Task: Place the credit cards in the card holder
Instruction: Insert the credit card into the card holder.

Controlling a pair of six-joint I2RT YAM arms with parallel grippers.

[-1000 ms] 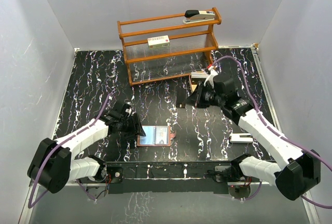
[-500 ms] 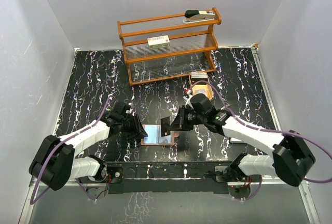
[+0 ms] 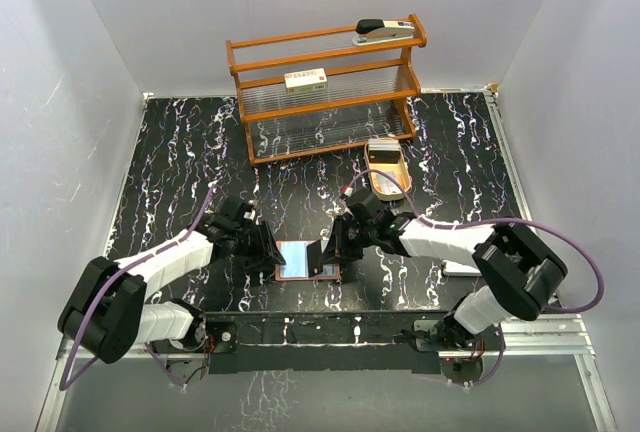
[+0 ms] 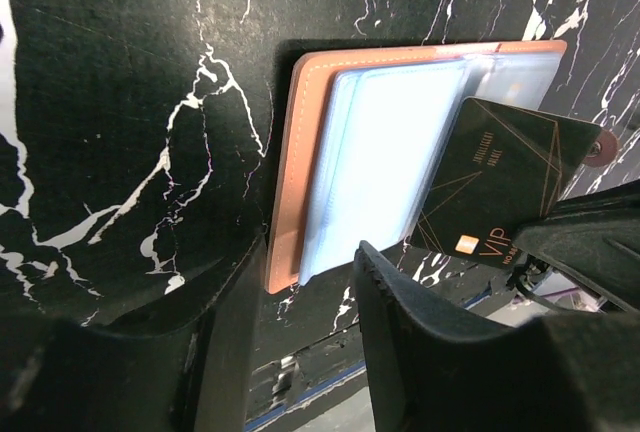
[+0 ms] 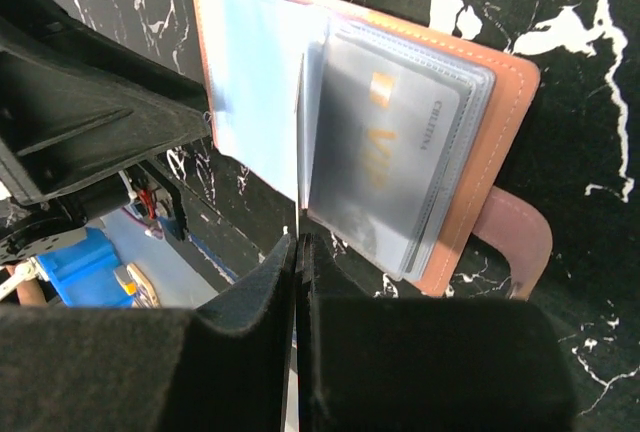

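Note:
The reddish-brown card holder (image 3: 300,261) lies open on the black marbled table near the front edge, its clear pockets facing up. My right gripper (image 3: 334,243) is shut on a black credit card (image 3: 318,251) marked VIP, held tilted over the holder's right half. In the left wrist view this card (image 4: 500,187) overlaps the holder (image 4: 295,152). In the right wrist view the card (image 5: 300,122) shows edge-on above my gripper (image 5: 300,244), next to a pocket (image 5: 385,157) with a card inside. My left gripper (image 3: 268,250) is open at the holder's left edge, also in its wrist view (image 4: 305,287).
An oval wooden tray (image 3: 388,181) holding more cards sits behind the right arm. A wooden rack (image 3: 325,87) stands at the back with a stapler (image 3: 385,30) on top and a cream-and-yellow box (image 3: 306,79) on its shelf.
My right arm has swung from the oval tray down and left to the card holder, carrying the black card. My left gripper has shifted slightly toward the holder's left edge.

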